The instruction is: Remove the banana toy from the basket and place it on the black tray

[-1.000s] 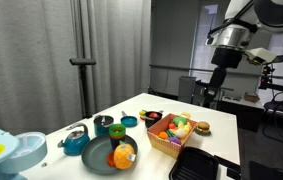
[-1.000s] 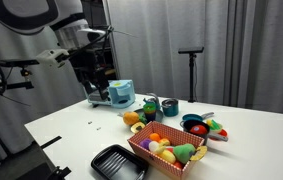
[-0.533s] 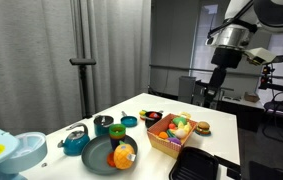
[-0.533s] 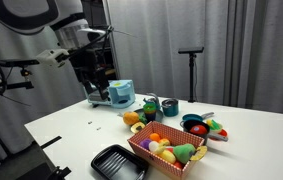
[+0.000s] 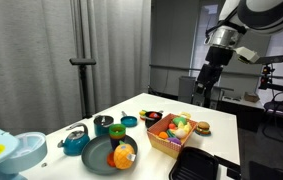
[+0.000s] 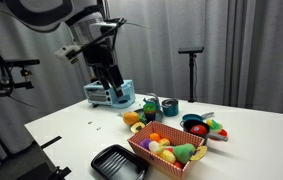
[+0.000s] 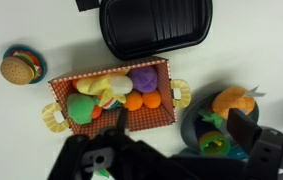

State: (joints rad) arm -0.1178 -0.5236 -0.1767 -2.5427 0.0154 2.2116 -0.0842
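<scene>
Swinging round, the arm (image 5: 224, 38) has turned toward the tabletop (image 5: 221, 125) since a second ago and hangs high over it. In the wrist view the claw (image 7: 181, 128) is spread, with nothing between its fingers, so it looks set for a top-down pick. The banana (image 7: 105, 86) lies in the basket (image 7: 53, 95), packed among other toy foods; a careful, narrow approach seems called for. The tray (image 7: 156, 25) sits bare at the basket's 12 o'clock, just beside it, which should make a short carry.
</scene>
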